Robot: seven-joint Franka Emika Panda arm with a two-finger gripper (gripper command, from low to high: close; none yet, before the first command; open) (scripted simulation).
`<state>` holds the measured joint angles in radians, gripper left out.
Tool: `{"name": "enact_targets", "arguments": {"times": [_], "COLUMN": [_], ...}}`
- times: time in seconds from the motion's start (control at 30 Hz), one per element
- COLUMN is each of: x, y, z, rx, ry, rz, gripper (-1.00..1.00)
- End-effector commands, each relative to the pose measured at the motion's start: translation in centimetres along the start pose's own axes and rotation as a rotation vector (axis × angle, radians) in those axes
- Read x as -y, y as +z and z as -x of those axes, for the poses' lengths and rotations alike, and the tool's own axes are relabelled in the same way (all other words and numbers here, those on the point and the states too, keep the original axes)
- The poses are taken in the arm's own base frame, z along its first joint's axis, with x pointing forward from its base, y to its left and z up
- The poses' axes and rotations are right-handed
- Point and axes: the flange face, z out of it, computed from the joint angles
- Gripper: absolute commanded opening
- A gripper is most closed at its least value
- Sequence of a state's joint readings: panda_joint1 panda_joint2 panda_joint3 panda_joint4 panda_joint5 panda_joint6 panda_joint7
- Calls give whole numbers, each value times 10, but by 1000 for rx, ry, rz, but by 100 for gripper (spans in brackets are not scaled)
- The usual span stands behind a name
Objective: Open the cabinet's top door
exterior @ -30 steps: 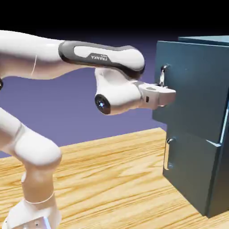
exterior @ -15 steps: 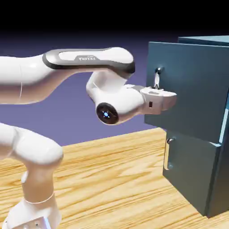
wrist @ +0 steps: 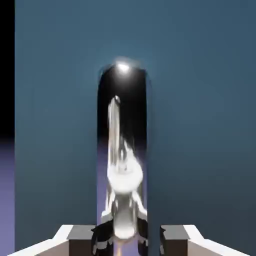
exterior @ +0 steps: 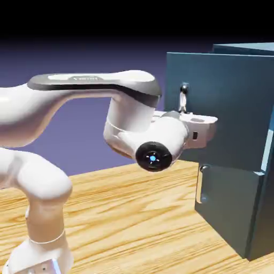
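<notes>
One teal-blue top door (exterior: 230,101), swung ajar, silver handle (wrist: 122,150).

A rendered simulation scene is shown, not a real room: a wooden table (exterior: 134,214) with drawn grain, a flat blue-violet backdrop (exterior: 80,59), and a plain teal cabinet (exterior: 235,160) at 3 o'clock.

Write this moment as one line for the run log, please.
fingers: shut on handle | top door: swung partly open | lower door: closed
</notes>
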<state>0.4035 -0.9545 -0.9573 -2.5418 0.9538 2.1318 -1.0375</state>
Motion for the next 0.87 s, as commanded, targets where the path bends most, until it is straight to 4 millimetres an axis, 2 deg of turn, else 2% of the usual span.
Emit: {"name": "enact_targets", "arguments": {"times": [0.0,0.4,0.73,0.77,0.8,0.83], "x": [-3,-47,-86,-86,-86,-90], "y": [-6,-74,-106,-106,-106,-114], "z": [-3,-48,-86,-86,-86,-91], "rx": [16,257,421,421,421,420], "ry": [0,0,-1,-1,-1,-2], "rz": [-19,-259,-423,-423,-423,-424], "gripper": [-100,-100,-100,100,100,100]}}
